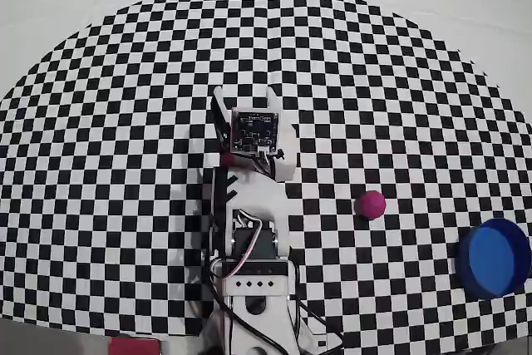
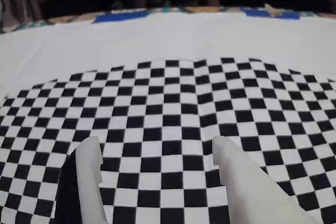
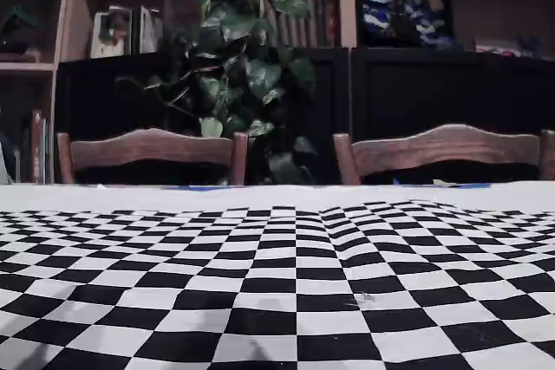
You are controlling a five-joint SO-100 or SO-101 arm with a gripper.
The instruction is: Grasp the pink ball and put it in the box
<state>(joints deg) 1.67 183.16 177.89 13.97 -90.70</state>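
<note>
In the overhead view we see our arm [image 1: 253,239] reaching up the middle of the checkered cloth [image 1: 116,164], its gripper [image 1: 245,93] aimed toward twelve o'clock and holding nothing. We judge this a neutral starting pose, since it points at neither task thing. The wrist view confirms it: the two fingers [image 2: 89,171] stand spread apart with only bare checks between them, released and ready to close on something. Moving right in the overhead view, the pink ball [image 1: 371,204] lies loose on the cloth at about three o'clock from the arm's middle, apart from everything. Further right, near the four o'clock edge, sits the blue box [image 1: 494,258], a round open container well apart from the ball. So we think the reach has not begun; we would need to swing toward three o'clock first. In the fixed view we see only cloth, two chairs [image 3: 152,155] and a plant [image 3: 238,58], neither ball nor box.
</note>
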